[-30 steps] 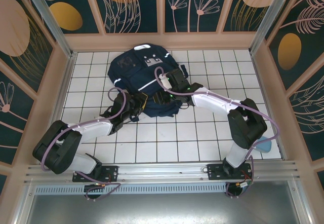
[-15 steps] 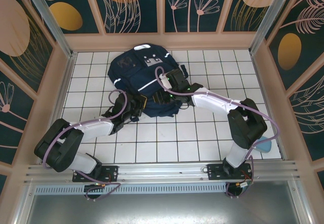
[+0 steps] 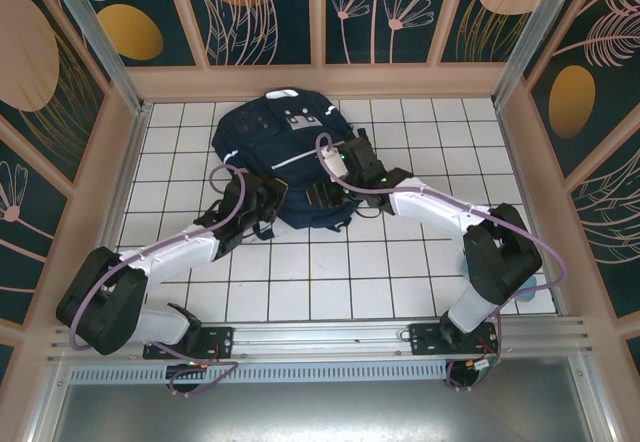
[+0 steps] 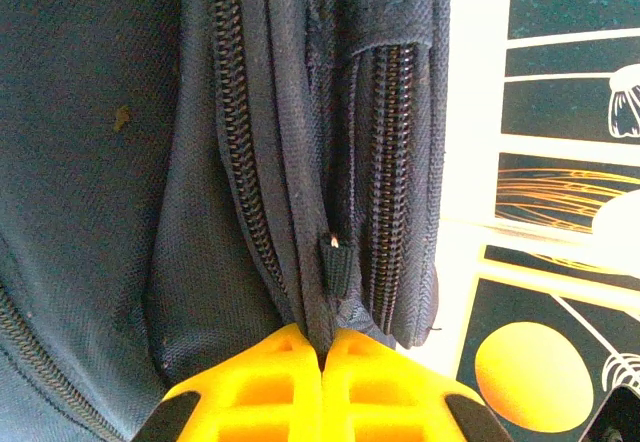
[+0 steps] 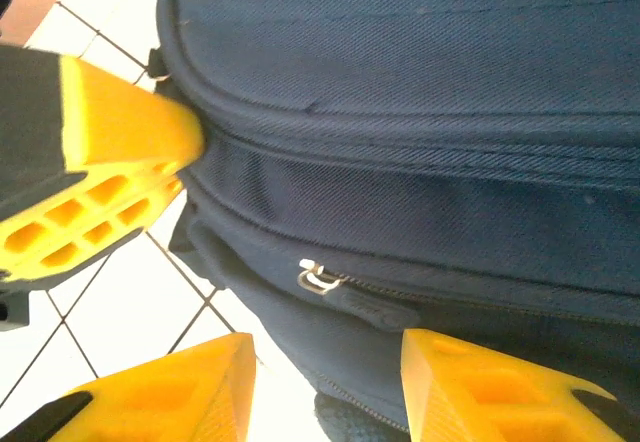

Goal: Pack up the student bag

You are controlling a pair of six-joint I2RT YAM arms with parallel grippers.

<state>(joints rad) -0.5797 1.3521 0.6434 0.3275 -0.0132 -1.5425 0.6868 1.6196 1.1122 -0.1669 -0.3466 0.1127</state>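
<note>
Matt woven navy cloth student bag [image 4: 90, 162], metal zip ring [image 5: 318, 280], smooth white tiles [image 3: 330, 297].

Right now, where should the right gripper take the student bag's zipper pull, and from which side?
Probably the metal ring at the zipper's end, approached straight on by the open right gripper facing it, one finger either side: it stands proud of the student bag fabric.

Left arm [image 3: 170, 252], right arm [image 3: 440, 205]: white shells, black joints, lilac cables. Yellow end effector fingers [image 4: 270, 392], ribbed cut-outs.
</note>
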